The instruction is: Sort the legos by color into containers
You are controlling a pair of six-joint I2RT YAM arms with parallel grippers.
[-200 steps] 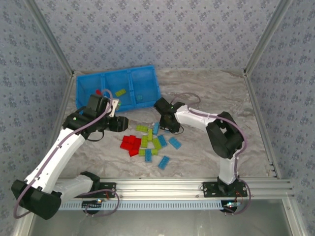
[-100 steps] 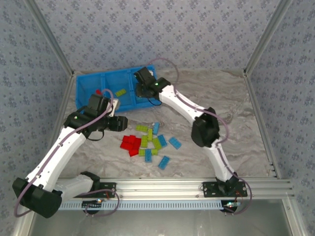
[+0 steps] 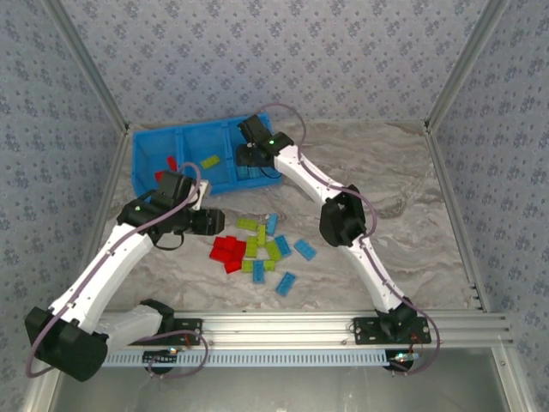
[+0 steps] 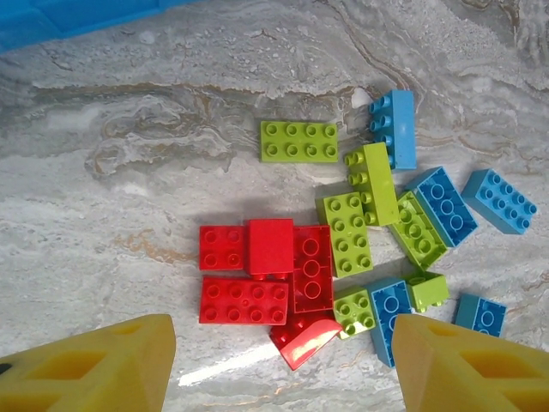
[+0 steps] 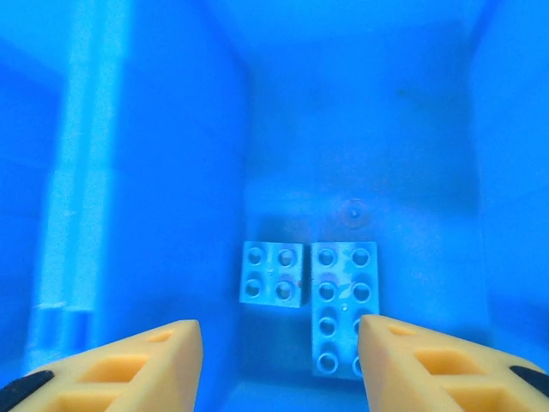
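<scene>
Nearest, the loose bricks [image 3: 262, 249] are lying heaped on the worktop [image 3: 386, 172], reds [image 4: 266, 279] bunched on the left, greens [image 4: 360, 223] and blues [image 4: 442, 202] to the right, all waiting to be sorted. The left hand [image 3: 212, 221] is hanging over the heap's left side, spread wide and carrying nothing, probably lining up on a red. Farther off, the right hand [image 5: 276, 348] is reaching into the right compartment of the tray [image 3: 197, 125], parted and empty, above two light blue bricks [image 5: 343, 305] lying on its floor. A green brick [image 3: 209, 161] is sitting in the middle compartment and two red bricks [image 3: 170, 163] in the left, so each colour is getting its own bin.
</scene>
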